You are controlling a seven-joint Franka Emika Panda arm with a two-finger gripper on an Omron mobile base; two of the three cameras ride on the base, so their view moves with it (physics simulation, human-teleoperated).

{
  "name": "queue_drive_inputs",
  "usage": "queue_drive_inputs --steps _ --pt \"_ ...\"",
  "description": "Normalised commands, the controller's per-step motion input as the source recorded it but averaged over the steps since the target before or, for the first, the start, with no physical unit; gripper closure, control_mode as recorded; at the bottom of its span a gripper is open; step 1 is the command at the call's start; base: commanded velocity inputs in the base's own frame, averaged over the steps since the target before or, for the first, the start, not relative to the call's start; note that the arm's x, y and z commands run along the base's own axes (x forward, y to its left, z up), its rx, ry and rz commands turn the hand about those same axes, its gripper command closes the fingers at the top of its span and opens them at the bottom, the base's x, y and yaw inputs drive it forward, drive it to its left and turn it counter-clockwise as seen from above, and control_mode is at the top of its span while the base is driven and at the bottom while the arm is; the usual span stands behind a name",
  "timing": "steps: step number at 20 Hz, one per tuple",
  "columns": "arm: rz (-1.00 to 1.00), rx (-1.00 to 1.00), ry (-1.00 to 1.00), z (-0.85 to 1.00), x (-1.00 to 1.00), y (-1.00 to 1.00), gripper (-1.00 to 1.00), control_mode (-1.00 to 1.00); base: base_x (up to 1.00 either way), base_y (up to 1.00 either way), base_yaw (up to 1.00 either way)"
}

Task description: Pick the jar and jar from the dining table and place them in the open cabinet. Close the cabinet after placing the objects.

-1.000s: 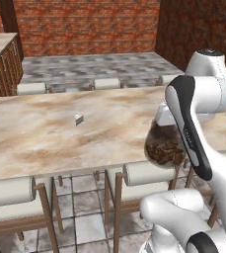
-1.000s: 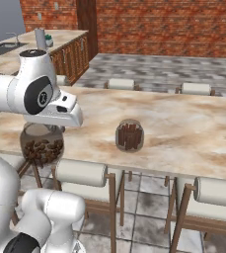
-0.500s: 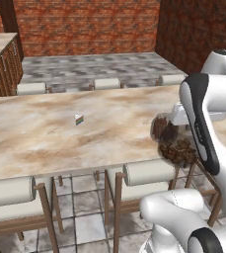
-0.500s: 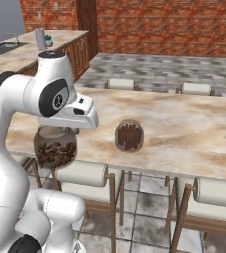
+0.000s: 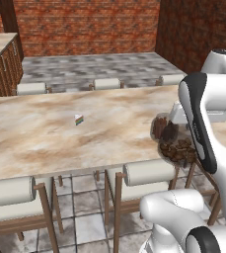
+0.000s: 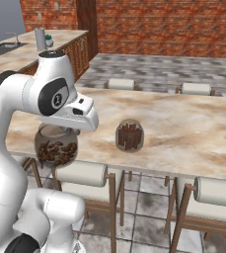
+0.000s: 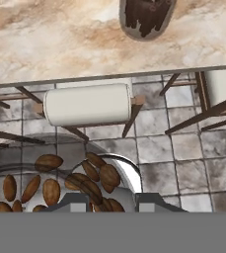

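The jar of brown beans (image 6: 56, 146) is pinched at its rim between my fingers (image 7: 74, 203), which stand clearly apart on the glass. It hangs off the dining table (image 5: 45, 133), just past the near edge and above the cream cushion of a chair (image 6: 82, 174). In the hand view the jar (image 7: 60, 183) lies directly under my gripper (image 7: 104, 205), its beans showing through the open mouth, with the tiled floor (image 7: 173, 148) below. From the left base view the jar (image 5: 179, 148) is partly hidden behind my forearm, so I cannot tell exactly how the pads sit on the rim.

The second jar (image 6: 130, 135), holding upright brown sticks, stands on the table top near the near edge, to the right of the held jar and apart from it. In the left base view it (image 5: 163, 127) appears just beyond the held one. In the hand view it (image 7: 146, 17) sits at the top edge.

A small white-and-coloured wedge (image 5: 78, 119) rests on the table well to the left of both jars. A kitchen counter (image 6: 20, 52) stands far left, before a brick wall (image 5: 85, 24).
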Motion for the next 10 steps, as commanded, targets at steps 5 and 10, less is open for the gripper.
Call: queue_drive_inputs --steps 5,10 --pt "-0.27 0.00 0.00 0.00 -0.12 -0.08 1.00 -1.00 0.00 0.00 0.00" --pt "0.00 0.00 0.00 0.00 0.00 0.00 1.00 -1.00 0.00 0.00 0.00"
